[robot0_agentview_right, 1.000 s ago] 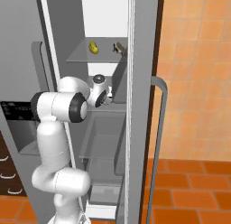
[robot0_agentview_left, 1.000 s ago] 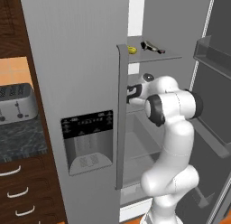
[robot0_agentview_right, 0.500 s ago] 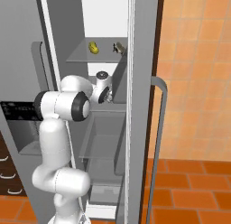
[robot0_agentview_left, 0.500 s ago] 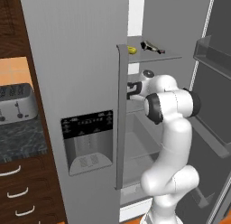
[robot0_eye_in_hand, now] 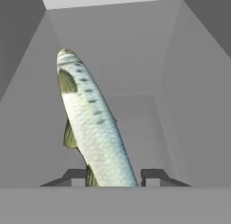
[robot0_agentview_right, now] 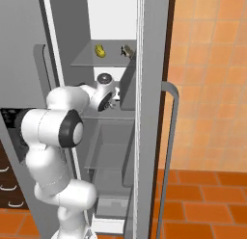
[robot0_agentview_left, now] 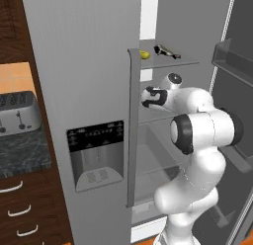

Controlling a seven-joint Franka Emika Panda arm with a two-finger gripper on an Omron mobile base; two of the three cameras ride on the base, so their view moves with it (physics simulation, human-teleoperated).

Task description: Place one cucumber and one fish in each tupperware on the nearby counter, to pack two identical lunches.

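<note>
The fish point(robot0_eye_in_hand: 92, 123) is lying lengthwise between your gripper point(robot0_eye_in_hand: 113, 177) fingertips, which are clamping its tail end inside the open fridge point(robot0_agentview_left: 84, 66), above a middle shelf. On the shelf above point(robot0_agentview_right: 91, 59), a cucumber point(robot0_agentview_right: 100, 51) and a second fish point(robot0_agentview_right: 127, 51) are resting apart.

Fish point(robot0_eye_in_hand: 97, 128) glossy, scaly; fridge door point(robot0_agentview_left: 84, 91) matt grey metal.

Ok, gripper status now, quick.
Gripper: closed on a fish, gripped near its tail end, inside the fridge.
</note>
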